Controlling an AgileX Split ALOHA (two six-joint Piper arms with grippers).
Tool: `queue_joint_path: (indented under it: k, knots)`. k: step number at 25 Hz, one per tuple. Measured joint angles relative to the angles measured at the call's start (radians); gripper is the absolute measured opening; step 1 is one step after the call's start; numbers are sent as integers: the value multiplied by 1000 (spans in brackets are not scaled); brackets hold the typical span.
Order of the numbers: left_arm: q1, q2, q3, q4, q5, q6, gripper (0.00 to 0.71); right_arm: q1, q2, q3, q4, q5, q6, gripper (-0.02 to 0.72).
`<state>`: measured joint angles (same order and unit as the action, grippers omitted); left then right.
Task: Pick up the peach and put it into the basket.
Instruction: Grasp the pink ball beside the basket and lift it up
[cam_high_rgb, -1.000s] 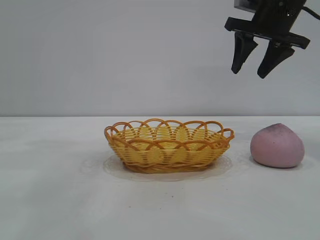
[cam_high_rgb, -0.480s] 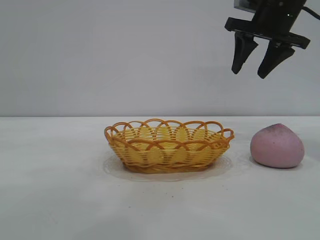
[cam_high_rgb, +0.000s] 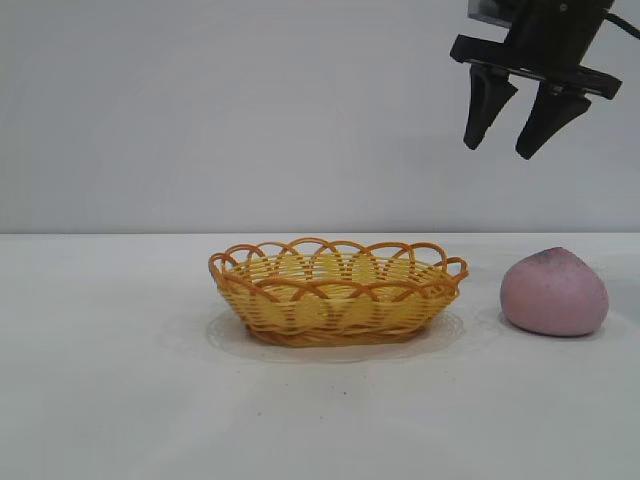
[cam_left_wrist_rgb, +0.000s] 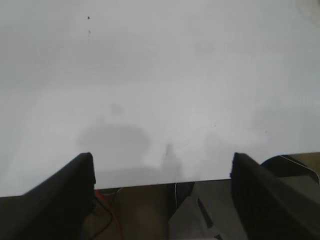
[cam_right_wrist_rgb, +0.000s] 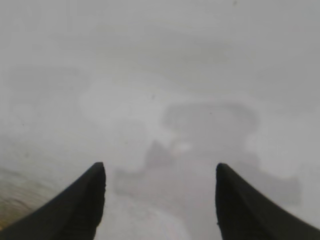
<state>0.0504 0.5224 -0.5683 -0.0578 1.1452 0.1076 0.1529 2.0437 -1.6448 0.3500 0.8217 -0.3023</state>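
Note:
The pink-mauve peach (cam_high_rgb: 554, 292) sits on the white table at the right, a short gap from the basket. The yellow-orange wicker basket (cam_high_rgb: 338, 291) stands at the table's middle and holds nothing. My right gripper (cam_high_rgb: 498, 150) hangs high above the gap between basket and peach, open and empty. In the right wrist view its two dark fingers (cam_right_wrist_rgb: 82, 200) frame bare table only; the basket's edge shows at the lower left, the peach not at all. My left gripper (cam_left_wrist_rgb: 162, 162) is open and empty, out of the exterior view, over the table's edge.
The white tabletop (cam_high_rgb: 120, 380) stretches left and in front of the basket. In the left wrist view the table's edge (cam_left_wrist_rgb: 150, 184) shows with cables and a grey mount below it.

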Motion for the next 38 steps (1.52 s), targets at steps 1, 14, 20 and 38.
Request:
queue_joint_path:
  k: [1, 14, 20, 38]
  knots:
    - [0, -48, 19, 0, 2, 0, 531, 0, 0, 0, 0, 0, 0, 456]
    - [0, -537, 71, 12, -4, -26, 531, 0, 0, 0, -3, 49, -5, 456]
    - [0, -540, 71, 51, 0, -71, 531, 0, 0, -1, -2, 127, -35, 456]
    - [0, -541, 84, 14, -23, -22, 531, 26, 0, -1, -59, 395, 9, 265]
